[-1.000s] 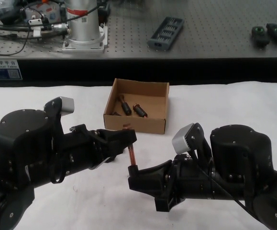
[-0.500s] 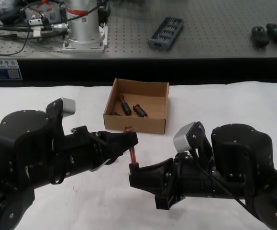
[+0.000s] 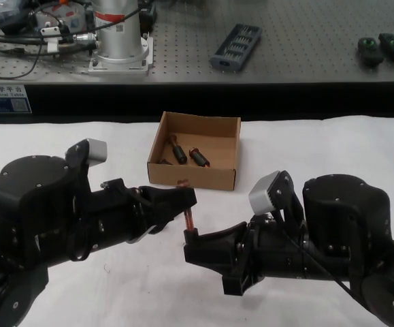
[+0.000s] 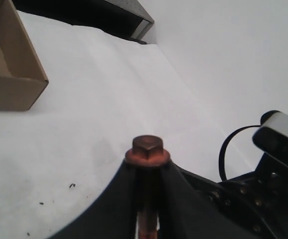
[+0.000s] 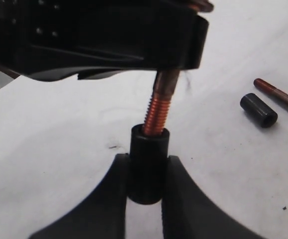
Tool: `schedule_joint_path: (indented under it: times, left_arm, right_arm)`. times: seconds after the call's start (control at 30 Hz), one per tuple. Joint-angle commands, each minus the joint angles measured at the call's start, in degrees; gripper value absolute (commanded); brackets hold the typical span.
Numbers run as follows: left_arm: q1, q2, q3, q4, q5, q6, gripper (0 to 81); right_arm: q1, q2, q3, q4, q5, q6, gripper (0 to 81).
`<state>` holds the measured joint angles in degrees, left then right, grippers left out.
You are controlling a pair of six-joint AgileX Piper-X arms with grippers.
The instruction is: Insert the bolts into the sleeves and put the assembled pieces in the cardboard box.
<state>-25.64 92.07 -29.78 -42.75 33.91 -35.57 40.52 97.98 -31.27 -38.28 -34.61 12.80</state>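
My left gripper (image 3: 185,196) is shut on a copper bolt (image 3: 190,219), held upright with its hex head (image 4: 147,149) on top between the fingers. My right gripper (image 3: 191,240) is shut on a black sleeve (image 5: 147,169) directly below. The bolt's threaded end (image 5: 158,112) sits inside the sleeve's mouth. The cardboard box (image 3: 191,176) stands on the white cloth just beyond the two grippers. Two assembled pieces (image 3: 186,154) lie inside it. A corner of the box (image 4: 9,92) is in the left wrist view.
A loose black sleeve (image 5: 258,110) and a loose copper bolt (image 5: 280,97) lie side by side on the white cloth near the right gripper. Behind the cloth is a perforated metal bench (image 3: 305,41) carrying a metal post, cables and a dark tray.
The right gripper has risen a little with the sleeve, and less of the bolt's shank shows between the two grippers. The left gripper has barely shifted.
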Motion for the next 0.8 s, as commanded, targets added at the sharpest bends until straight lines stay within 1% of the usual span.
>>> schedule_joint_path:
  times: [0.0,0.17,0.3,0.5,0.77]
  left_arm:
    - [1.37,-1.87,-0.20,-0.59,3.39,-0.75,0.6]
    - [3.30,-2.12,-0.20,-0.20,5.86,-0.45,0.6]
    - [3.50,-2.12,-0.20,4.16,9.14,1.00,0.6]
    - [1.82,-2.12,-0.20,13.07,11.97,4.37,0.6]
    - [1.18,-2.12,-0.20,14.46,13.95,4.75,0.6]
  right_arm:
    - [-2.23,-0.32,-0.30,-5.43,1.54,0.57,4.9]
    - [-3.78,-0.32,-0.30,-9.62,0.45,4.06,4.9]
    - [-3.65,-0.32,-0.30,-11.89,-2.10,4.34,4.9]
    - [-2.45,-0.32,-0.30,-11.88,-3.74,4.34,4.9]
    - [-2.35,-0.59,-0.30,-12.72,-7.57,4.34,4.9]
